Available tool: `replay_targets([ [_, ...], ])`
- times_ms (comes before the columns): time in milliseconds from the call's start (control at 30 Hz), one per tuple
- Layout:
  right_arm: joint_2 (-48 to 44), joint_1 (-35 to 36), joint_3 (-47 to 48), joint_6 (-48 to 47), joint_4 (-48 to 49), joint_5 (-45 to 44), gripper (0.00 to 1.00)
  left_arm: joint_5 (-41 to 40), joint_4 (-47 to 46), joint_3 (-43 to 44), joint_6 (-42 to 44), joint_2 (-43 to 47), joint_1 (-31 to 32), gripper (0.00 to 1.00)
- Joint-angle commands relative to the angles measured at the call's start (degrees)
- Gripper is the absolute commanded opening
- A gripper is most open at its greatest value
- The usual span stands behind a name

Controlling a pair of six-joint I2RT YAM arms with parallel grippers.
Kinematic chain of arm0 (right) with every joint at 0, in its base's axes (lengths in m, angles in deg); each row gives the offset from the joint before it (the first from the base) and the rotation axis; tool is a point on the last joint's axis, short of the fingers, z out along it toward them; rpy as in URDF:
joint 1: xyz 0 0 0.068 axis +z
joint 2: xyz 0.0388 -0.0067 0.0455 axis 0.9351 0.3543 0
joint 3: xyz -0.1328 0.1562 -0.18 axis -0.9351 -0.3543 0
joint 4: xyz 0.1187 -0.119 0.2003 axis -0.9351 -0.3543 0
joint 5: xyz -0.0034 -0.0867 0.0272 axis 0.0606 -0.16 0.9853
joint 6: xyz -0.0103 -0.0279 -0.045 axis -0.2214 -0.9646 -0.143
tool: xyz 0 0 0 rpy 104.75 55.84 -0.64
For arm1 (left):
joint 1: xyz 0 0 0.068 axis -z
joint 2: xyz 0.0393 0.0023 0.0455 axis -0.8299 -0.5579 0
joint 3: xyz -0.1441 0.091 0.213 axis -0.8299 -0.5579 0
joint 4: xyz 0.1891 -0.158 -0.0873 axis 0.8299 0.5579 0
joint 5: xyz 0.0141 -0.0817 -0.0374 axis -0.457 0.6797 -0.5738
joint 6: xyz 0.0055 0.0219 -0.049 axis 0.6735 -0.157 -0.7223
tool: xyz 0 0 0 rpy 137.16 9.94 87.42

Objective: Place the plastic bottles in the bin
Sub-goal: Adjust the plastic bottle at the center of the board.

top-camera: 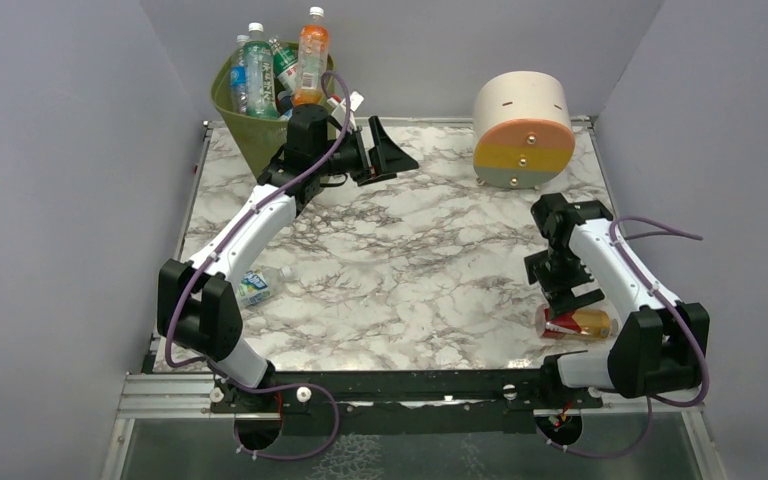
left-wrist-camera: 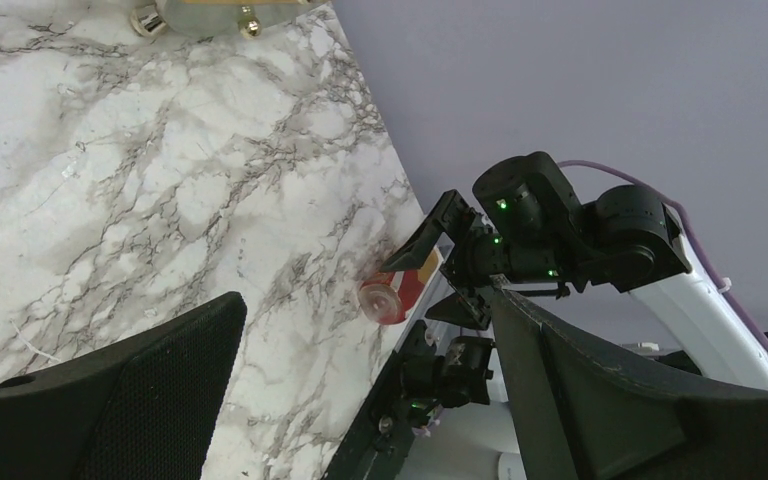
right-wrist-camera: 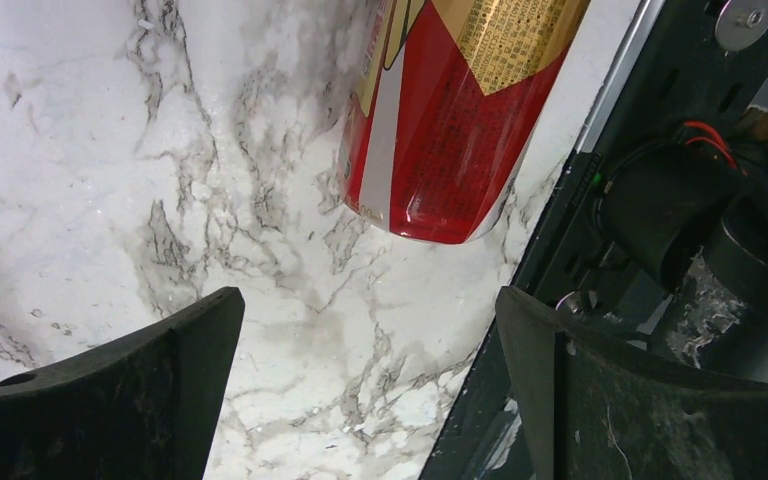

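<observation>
Near right corner: a red-and-gold can (top-camera: 578,323) lies on its side by the table's near edge, just nearward of the right gripper (top-camera: 563,295), which hangs over it. In the wrist view the can sits ahead of the gap btwn the fingers (right-wrist-camera: 110,400), past their tips and not touching. Its label is glossy, red w/ a white stripe and a gold panel of fine print. Far left: the bin (top-camera: 245,135), olive-green mesh tapering to its base, holds several clear plastic bottles standing above its rim, incl. an orange-filled bottle (top-camera: 310,55) and a green-label bottle (top-camera: 258,78). A small blue-label bottle (top-camera: 255,287) lies on its side near left, beside the left arm's lower link and well apart from both grippers. The left gripper (top-camera: 388,160) hangs just right of the bin. The table (top-camera: 410,260) is a smooth white marble pattern w/ grey veins. A cream cylinder (top-camera: 523,130) w/ an orange, yellow and grey face sits far right. Both grippers have broad black wedge-shaped fingers. Right gripper: spread wide, holding nothing. Left gripper: spread wide, holding nothing, touching no bottle.
</observation>
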Motion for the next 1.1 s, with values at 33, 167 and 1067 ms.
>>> replay_targets([
  [33, -0.93, -0.37, -0.43, 7.29, -0.95, -1.52, 0.99, 2.29, -2.56, -0.77, 0.43, 1.33, -0.07, 0.99],
  [167, -1.26, -0.35, -1.15, 8.77, -1.0, -1.59, 0.99, 2.42, -2.25, -0.76, 0.8, 1.1, -0.11, 0.99],
  [1067, -5.85, -0.35, -10.83, 24.61, -1.14, 0.79, 0.99, 3.68, -0.61, -0.67, 2.38, -0.29, -1.13, 0.99],
])
